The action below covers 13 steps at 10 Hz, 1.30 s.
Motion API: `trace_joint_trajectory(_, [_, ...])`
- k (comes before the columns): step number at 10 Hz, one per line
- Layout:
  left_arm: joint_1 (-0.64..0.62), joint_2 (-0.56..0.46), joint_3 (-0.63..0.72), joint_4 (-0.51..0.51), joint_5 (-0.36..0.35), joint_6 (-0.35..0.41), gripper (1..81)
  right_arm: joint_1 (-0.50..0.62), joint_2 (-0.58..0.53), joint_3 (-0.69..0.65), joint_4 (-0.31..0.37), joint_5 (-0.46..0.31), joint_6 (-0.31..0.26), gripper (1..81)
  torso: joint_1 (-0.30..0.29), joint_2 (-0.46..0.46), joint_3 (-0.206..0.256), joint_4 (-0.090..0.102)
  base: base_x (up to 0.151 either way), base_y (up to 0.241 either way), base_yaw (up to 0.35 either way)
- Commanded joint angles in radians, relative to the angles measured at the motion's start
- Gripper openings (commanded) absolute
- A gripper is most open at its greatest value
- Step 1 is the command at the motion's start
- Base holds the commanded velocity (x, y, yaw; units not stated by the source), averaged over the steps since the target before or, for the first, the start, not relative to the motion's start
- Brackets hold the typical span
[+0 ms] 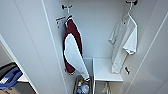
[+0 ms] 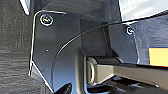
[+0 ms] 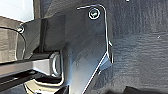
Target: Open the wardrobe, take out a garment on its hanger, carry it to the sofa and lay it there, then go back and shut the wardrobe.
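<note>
The wardrobe stands open before me; the garment hangs far right inside on its hanger, above a white shelf. I judge it light, limp and prone to slip off; the hook is the stiff place to grip. A dark red top hangs left, well apart; clutter lies low. My grippers are open.

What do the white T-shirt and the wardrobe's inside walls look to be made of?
The T-shirt looks like thin, soft fabric, probably cotton: it droops in loose folds from its hanger. The wardrobe walls look like smooth, white-coated board, flat and even with a matte finish; the core material cannot be told.
</note>
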Motion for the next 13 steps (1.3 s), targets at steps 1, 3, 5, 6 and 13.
trace_joint_trajectory(1, [-0.022,0.014,-0.002,0.013,0.108,0.005,81.1,-0.02,0.124,-0.171,-0.006,-0.041,0.007,81.1,0.0,0.0,0.0,0.0,0.0,0.0,0.0])
trace_joint_trajectory(3, [-0.021,0.025,-0.009,0.001,0.221,-0.004,81.1,-0.02,0.158,-0.174,0.01,-0.084,-0.028,81.1,0.0,0.0,0.0,0.0,0.0,0.0,0.0])
trace_joint_trajectory(5, [-0.016,0.032,-0.009,0.001,0.286,0.0,81.1,-0.014,0.197,-0.142,0.154,-0.175,-0.242,81.1,0.0,0.0,0.0,0.0,0.0,0.0,0.0])
trace_joint_trajectory(6, [-0.015,0.024,-0.009,0.01,0.28,0.006,81.1,-0.004,0.205,-0.117,0.242,-0.228,-0.361,81.1,0.0,0.0,0.0,0.0,0.0,0.0,0.0])
trace_joint_trajectory(13, [-0.07,0.152,-0.214,0.022,0.286,0.009,81.1,0.06,0.213,-0.028,1.173,-0.352,-1.297,81.1,0.0,0.0,0.001,0.0,0.0,0.0,0.0])
